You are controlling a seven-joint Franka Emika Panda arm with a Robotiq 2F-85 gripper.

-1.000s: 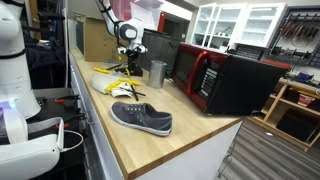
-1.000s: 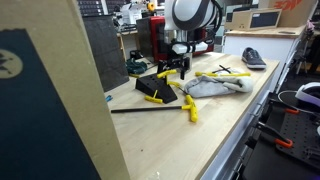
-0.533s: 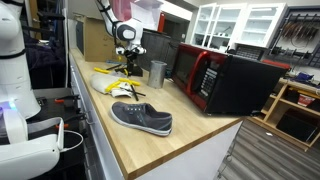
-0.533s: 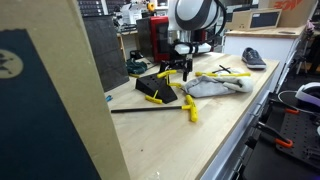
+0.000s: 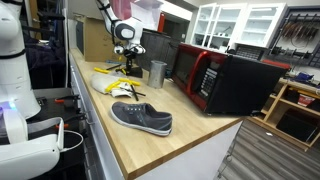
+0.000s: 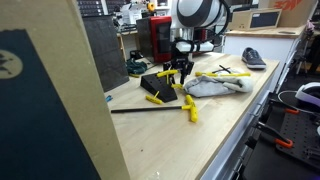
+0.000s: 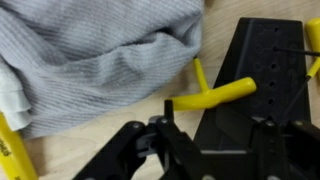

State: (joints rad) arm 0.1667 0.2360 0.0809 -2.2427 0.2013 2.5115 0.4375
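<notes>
Fingers spread, yellow T-handle key just ahead of them, black holder beside, grey cloth beyond.

yellow t-handle key lies flat against black holder.

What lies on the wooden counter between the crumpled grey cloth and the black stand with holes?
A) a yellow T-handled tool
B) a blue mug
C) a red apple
A: in the wrist view a yellow T-handled tool lies between the grey cloth and the black stand.
</notes>
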